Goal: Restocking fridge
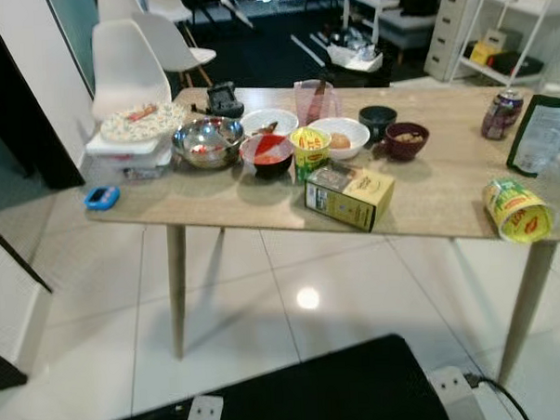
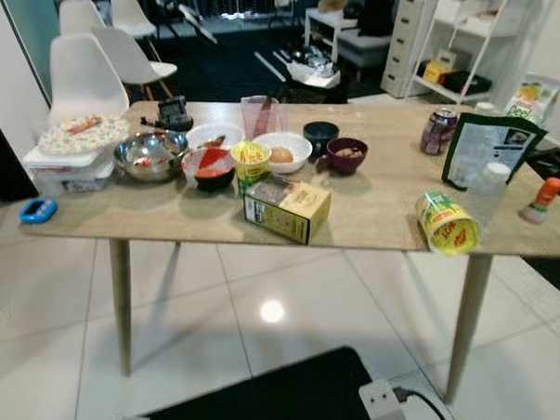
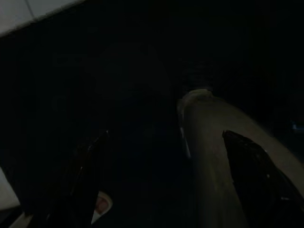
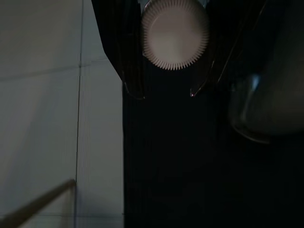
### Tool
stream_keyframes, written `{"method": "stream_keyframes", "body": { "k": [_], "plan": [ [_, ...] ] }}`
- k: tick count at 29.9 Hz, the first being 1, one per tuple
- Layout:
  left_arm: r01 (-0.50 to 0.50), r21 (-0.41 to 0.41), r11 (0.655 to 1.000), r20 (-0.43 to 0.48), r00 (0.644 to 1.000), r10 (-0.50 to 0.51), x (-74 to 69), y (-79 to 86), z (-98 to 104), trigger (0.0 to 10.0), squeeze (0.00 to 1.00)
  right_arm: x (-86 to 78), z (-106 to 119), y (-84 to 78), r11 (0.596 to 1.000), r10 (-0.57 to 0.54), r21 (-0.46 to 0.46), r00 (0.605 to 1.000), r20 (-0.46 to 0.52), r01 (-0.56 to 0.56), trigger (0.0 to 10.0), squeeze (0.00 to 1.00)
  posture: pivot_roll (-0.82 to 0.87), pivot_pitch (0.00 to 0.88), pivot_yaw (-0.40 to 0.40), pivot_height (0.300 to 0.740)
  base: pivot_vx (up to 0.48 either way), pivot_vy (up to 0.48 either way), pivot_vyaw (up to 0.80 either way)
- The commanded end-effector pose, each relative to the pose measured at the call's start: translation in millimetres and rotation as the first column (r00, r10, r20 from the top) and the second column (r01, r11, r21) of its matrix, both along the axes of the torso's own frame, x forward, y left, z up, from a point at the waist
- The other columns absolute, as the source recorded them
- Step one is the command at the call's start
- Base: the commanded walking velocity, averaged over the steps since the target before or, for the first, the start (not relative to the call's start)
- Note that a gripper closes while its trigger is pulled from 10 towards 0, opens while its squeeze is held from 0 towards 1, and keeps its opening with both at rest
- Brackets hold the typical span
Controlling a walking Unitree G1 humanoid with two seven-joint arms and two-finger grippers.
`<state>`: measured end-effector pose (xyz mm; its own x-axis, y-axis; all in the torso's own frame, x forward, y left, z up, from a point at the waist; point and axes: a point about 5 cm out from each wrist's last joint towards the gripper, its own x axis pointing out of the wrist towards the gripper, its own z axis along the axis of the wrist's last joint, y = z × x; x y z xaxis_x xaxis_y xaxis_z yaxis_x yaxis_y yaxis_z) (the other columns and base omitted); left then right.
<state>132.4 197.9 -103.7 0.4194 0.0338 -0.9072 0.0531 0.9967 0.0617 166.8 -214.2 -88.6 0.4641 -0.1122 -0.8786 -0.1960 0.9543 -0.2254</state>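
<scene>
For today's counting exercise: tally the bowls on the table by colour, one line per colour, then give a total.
White bowls: 2
Steel bowl: 1
Red bowl: 1
Maroon bowl: 1
Dark bowl: 1
Total: 6

A yellow carton (image 1: pixel 350 197) lies flat near the tabletop's (image 1: pixel 428 199) front edge; a yellow cup (image 1: pixel 517 210) lies tipped over toward its right end.
</scene>
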Motion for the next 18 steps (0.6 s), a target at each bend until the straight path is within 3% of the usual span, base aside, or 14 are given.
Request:
{"method": "stream_keyframes", "body": {
  "k": [1,7,18],
  "plan": [
    [0.019,-0.002,1.000,-0.011,1.000,-0.019,-1.6,-3.8,-1.1,10.0,0.00,0.2,0.3,-1.3,1.000,-0.004,-0.003,1.000,0.000,0.004,10.0,0.00,-0.02,0.000,-0.042,0.740,-0.315,0.000,0.00],
    [0.027,0.001,1.000,-0.008,1.000,-0.027,-0.6,-3.9,-0.8,10.0,0.00,1.0,0.7,-1.4,1.000,0.004,-0.006,1.000,0.000,-0.004,10.0,0.00,-0.02,0.000,-0.046,0.740,-0.313,0.000,0.00],
    [0.051,0.018,0.999,-0.020,0.999,-0.051,-4.0,-1.2,-1.5,10.0,0.00,0.5,0.3,-0.4,1.000,0.012,-0.002,1.000,-0.006,-0.012,10.0,0.00,-0.02,0.000,-0.047,0.740,0.000,0.000,0.00]
  ]
}}
